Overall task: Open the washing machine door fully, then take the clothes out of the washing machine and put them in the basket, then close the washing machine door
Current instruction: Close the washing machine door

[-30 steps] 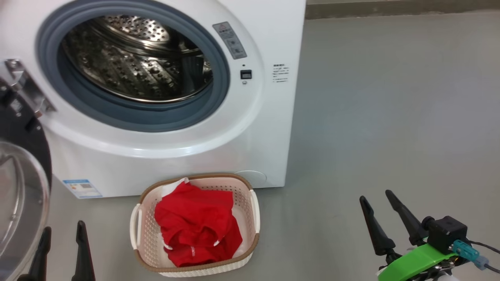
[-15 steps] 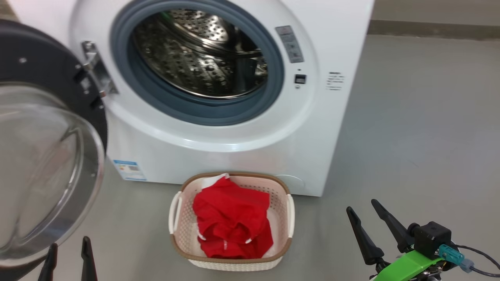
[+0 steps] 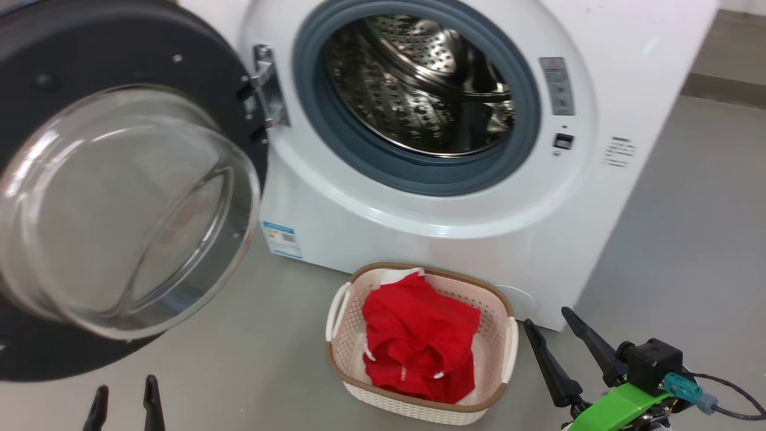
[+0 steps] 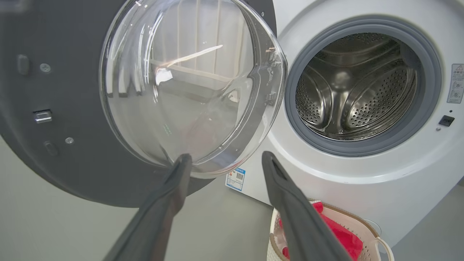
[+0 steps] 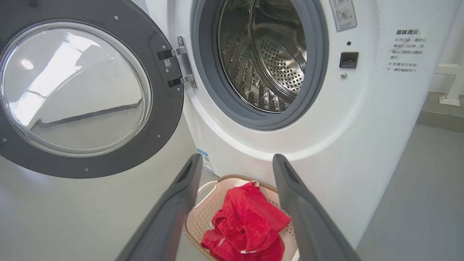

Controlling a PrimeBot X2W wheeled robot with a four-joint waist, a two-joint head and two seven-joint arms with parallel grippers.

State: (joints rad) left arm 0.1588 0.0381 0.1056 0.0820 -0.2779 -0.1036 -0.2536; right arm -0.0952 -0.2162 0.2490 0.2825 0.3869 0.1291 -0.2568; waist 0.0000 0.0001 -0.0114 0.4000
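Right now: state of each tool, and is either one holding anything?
Left tool: open, holding nothing.
Right tool: open, holding nothing.

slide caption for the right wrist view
Washer door open, drum looking empty, red clothes in the basket below, seen between the open jaws of the right gripper

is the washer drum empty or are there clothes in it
Empty as far as visible: the drum is bare perforated steel with no fabric in it, and the red clothes lie in the basket.
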